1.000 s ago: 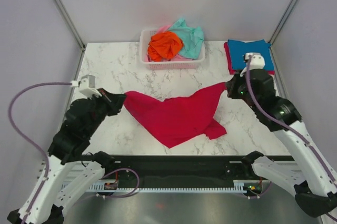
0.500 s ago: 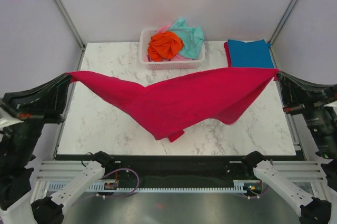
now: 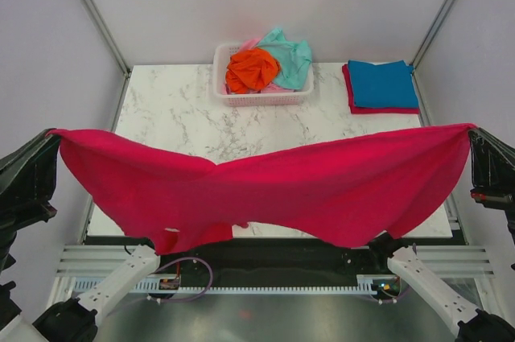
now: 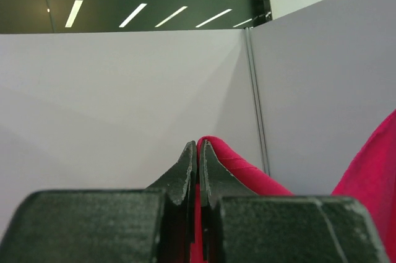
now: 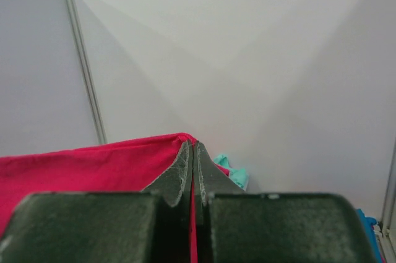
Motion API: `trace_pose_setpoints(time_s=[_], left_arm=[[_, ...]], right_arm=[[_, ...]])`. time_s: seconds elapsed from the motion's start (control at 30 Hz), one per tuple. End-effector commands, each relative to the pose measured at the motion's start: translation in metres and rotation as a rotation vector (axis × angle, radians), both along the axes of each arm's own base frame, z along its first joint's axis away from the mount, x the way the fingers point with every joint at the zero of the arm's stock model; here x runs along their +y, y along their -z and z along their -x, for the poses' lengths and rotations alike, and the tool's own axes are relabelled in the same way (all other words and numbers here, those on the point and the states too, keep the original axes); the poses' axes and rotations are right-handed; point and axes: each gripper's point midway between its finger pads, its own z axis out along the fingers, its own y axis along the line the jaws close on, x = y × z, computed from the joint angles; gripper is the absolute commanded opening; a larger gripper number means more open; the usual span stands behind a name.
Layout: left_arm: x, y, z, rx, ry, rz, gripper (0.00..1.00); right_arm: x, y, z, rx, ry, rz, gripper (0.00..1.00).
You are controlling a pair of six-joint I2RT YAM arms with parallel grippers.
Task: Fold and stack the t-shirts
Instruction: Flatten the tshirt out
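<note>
A crimson red t-shirt (image 3: 273, 189) hangs stretched wide in the air above the near edge of the table. My left gripper (image 3: 55, 136) is shut on its left corner, with red cloth (image 4: 247, 167) showing between and beside the closed jaws. At the far right my right gripper (image 3: 471, 129) is shut on the other corner, the red cloth (image 5: 93, 164) running off to the left. The shirt sags in the middle and hides the near part of the table. A blue t-shirt (image 3: 381, 83) lies folded on a red one at the back right.
A white slatted basket (image 3: 261, 99) at the back centre holds an orange shirt (image 3: 250, 68), a mint-teal shirt (image 3: 290, 56) and a bit of pink cloth. The marble table (image 3: 173, 109) is walled by grey panels on three sides.
Both arms have swung up, outward and toward the near edge, lifting the red t-shirt off the table and pulling it out wide. Both grips have held.
</note>
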Motion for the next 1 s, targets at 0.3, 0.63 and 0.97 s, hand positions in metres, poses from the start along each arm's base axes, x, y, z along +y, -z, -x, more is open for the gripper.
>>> trace_pose_setpoints(time_s=[0.3,0.63,0.97], left_arm=[[-0.08,0.079,-0.198,0.433,-0.145,-0.279,0.02],[-0.076,0.366,-0.422,1.227,-0.2,-0.401,0.41],[-0.059,0.411,-0.421,1.496,-0.288,-0.28,0.98]], right_arm=[[0.009,0.191,-0.203,0.77,0.558,0.284,0.0],[0.006,0.388,-0.327,1.207,0.637,0.304,0.47],[0.025,0.379,-0.312,1.227,0.484,0.286,0.98]])
